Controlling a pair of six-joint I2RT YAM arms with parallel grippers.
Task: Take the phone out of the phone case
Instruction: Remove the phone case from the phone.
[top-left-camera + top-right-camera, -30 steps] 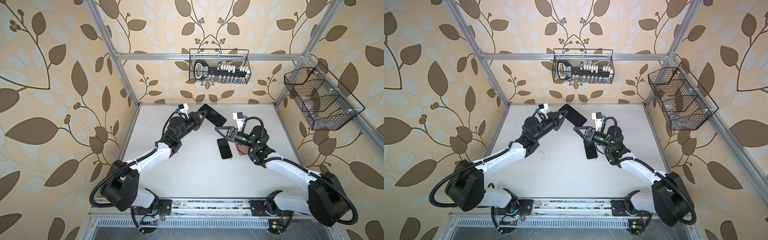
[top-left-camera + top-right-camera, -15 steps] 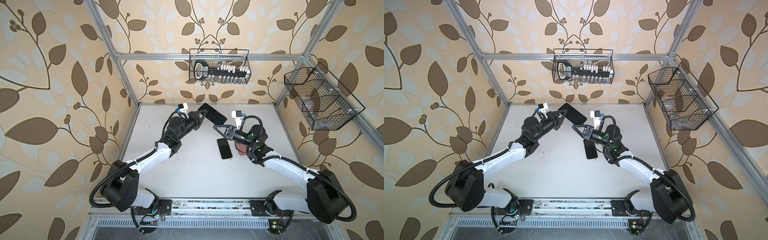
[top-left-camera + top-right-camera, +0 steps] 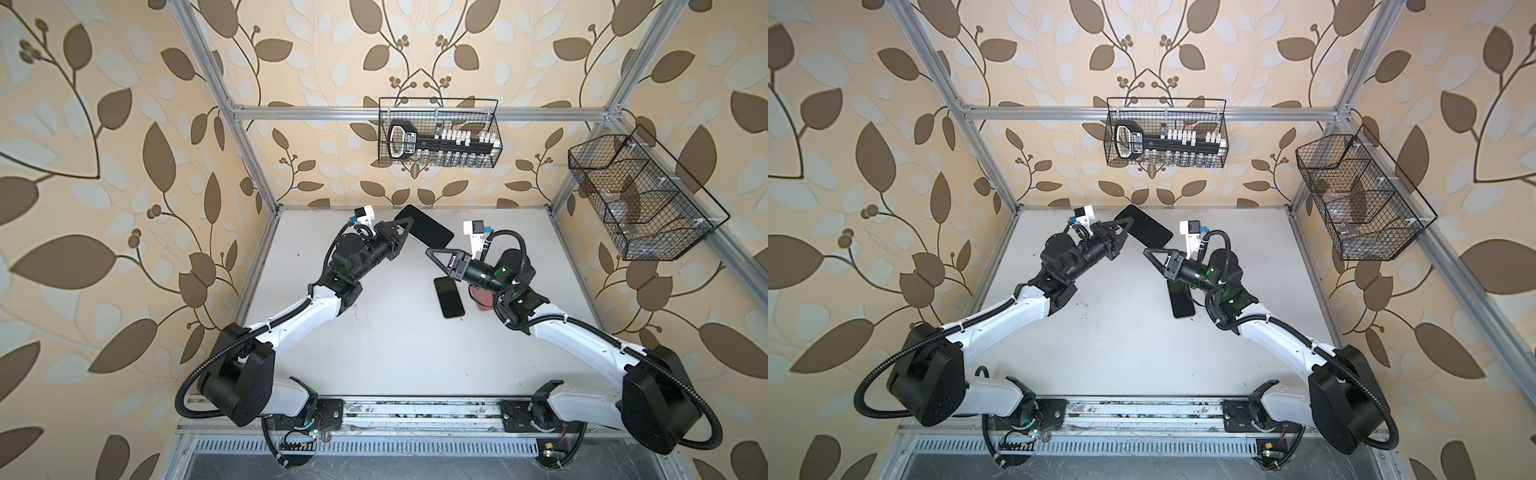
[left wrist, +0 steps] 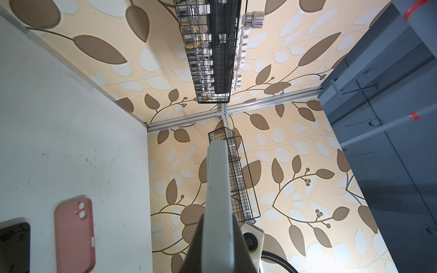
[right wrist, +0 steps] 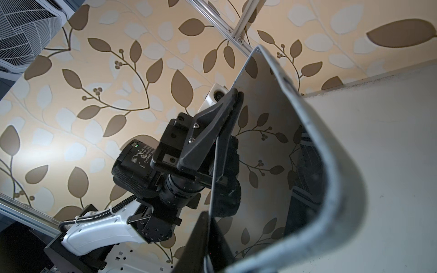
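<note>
Object: black glossy phone (image 3: 424, 227) in pale grey soft case (image 5: 331, 165), held aloft above the far side of the white table (image 3: 395, 353).
Handling: likely rigid, slick and breakable. The case rim looks pliable, so peel at a corner.
Left gripper (image 3: 408, 227): pinching one long edge.
Right gripper (image 3: 429, 251): jaws close together at a corner of the phone; cannot tell whether it grips.
Surroundings: second dark phone (image 3: 449, 297) and pink case (image 4: 74, 236), both flat on the table.

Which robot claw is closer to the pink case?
Right. The right gripper is well above the table, but nearer the pink case; the left gripper, holding a phone, is farther back.

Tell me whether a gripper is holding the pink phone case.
No, the pink phone case lies flat on the table beside a dark phone, with no gripper touching it.
</note>
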